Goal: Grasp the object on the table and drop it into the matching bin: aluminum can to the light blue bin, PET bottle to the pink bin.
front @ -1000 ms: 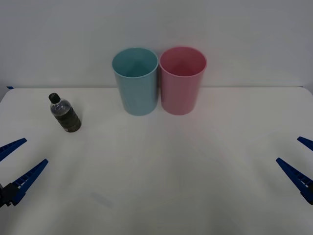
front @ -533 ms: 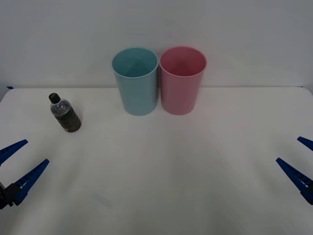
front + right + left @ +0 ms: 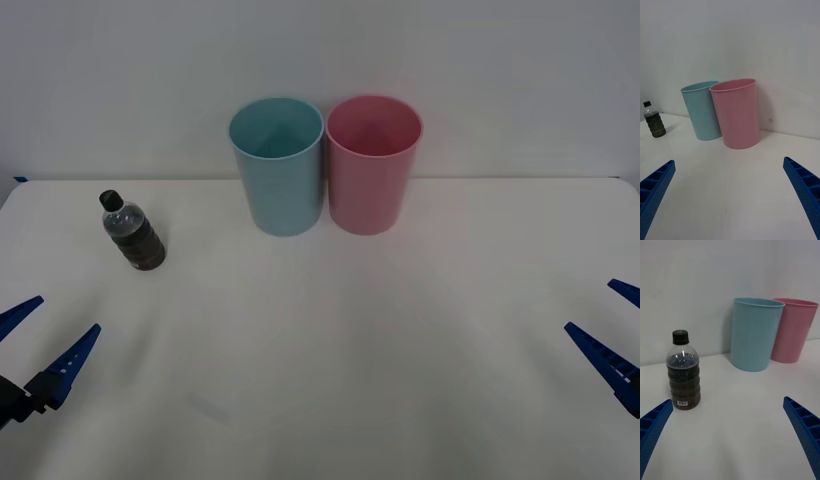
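Note:
A small clear PET bottle [image 3: 132,232] with a black cap and dark label stands upright at the table's far left; the left wrist view has it [image 3: 683,372] left of centre, and it [image 3: 653,120] is far off in the right wrist view. The light blue bin [image 3: 277,164] and pink bin [image 3: 372,163] stand side by side at the back centre. My left gripper [image 3: 35,342] is open near the front left edge, well short of the bottle. Over at the front right edge, my right gripper [image 3: 615,328] is open and holds nothing.
The white table [image 3: 350,340] spreads wide between the grippers and the bins. A plain wall rises right behind the bins. In the left wrist view the blue bin [image 3: 755,333] and pink bin [image 3: 793,329] stand beyond the bottle.
My left gripper has slid slightly down and back toward the front left corner. The bottle, bins and right gripper have not moved.

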`<state>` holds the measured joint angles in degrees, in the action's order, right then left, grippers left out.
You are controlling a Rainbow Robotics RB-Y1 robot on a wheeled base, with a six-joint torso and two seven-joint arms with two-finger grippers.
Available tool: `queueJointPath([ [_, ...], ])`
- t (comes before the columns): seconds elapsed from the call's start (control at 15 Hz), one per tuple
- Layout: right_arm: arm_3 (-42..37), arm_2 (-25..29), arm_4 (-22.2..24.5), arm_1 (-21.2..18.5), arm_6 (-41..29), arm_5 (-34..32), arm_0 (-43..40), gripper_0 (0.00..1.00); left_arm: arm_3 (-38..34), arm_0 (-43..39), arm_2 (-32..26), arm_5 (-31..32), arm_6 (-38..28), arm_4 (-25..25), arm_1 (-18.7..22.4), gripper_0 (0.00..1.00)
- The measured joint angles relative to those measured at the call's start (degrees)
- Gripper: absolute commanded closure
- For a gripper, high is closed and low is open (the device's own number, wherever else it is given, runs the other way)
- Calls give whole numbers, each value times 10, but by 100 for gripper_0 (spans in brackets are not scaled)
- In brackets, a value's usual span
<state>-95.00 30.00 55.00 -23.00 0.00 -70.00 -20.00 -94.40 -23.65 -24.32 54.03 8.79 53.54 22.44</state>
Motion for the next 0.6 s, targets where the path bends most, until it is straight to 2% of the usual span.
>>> queueJointPath([
  [0.33,0,0,0,0,0,0,0,0,0,-20,27,-92,25,-1,0,0],
  [0.6,0,0,0,0,0,0,0,0,0,-33,47,-151,53,-33,0,0],
])
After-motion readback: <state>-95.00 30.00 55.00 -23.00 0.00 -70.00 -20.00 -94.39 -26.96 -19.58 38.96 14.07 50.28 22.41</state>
